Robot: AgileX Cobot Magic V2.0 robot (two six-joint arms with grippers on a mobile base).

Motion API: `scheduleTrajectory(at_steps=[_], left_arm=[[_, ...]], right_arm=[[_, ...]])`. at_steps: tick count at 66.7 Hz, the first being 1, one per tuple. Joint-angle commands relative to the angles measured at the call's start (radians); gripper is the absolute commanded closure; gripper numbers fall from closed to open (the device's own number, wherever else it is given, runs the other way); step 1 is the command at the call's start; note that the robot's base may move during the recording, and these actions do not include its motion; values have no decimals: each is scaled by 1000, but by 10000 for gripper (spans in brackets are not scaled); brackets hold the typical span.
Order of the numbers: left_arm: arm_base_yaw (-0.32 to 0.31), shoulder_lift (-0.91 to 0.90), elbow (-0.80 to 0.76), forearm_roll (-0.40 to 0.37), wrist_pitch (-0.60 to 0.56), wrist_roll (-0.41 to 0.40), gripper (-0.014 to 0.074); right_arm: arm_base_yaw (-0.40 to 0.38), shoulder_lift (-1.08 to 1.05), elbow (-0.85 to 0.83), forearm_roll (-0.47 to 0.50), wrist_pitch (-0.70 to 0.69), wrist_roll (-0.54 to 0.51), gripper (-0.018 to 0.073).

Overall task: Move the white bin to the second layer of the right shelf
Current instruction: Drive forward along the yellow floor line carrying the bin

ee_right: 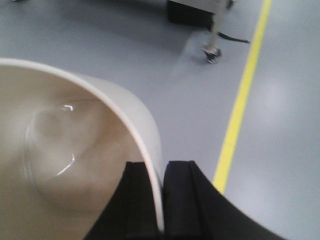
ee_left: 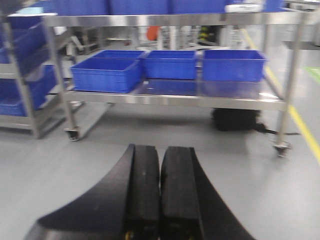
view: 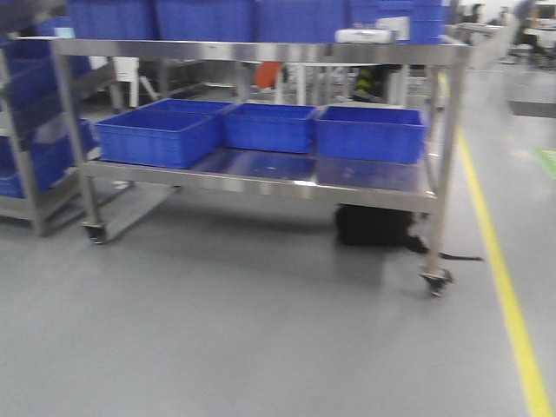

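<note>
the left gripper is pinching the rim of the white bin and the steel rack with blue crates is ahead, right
Not quite: it is the right gripper that pinches the rim of the white bin, as the right wrist view shows. The left gripper is shut on nothing. The steel rack with blue crates is indeed ahead.

The white bin (ee_right: 75,140) is smooth cream-white plastic with a thin plain rim and is empty inside (the rounded bottom shines a little). It hangs over the grey floor (ee_right: 280,120), its rim pinched in the right gripper (ee_right: 162,167).
</note>
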Motion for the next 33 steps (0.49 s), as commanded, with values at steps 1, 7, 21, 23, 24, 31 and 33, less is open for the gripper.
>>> scheduleTrajectory(at_steps=[1,7,21,23,24,31,33], left_arm=[[-4,-15,37,0,-87,-3,512],[-4,-15,37,0,-87,-3,512],[-4,-15,37,0,-87,-3,512],[-4,-15,37,0,-87,-3,512],[-4,-15,37,0,-87,-3,512],[-4,-15,37,0,-87,-3,512],[-4,-15,37,0,-87,-3,512]], right_arm=[[-4,8,-31,0,-96,-6,439],[-4,8,-31,0,-96,-6,439],[-4,8,-31,0,-96,-6,439],[-4,8,-31,0,-96,-6,439],[-4,8,-31,0,-96,-6,439],[-4,8,-31,0,-96,-6,439],[-4,8,-31,0,-96,-6,439]])
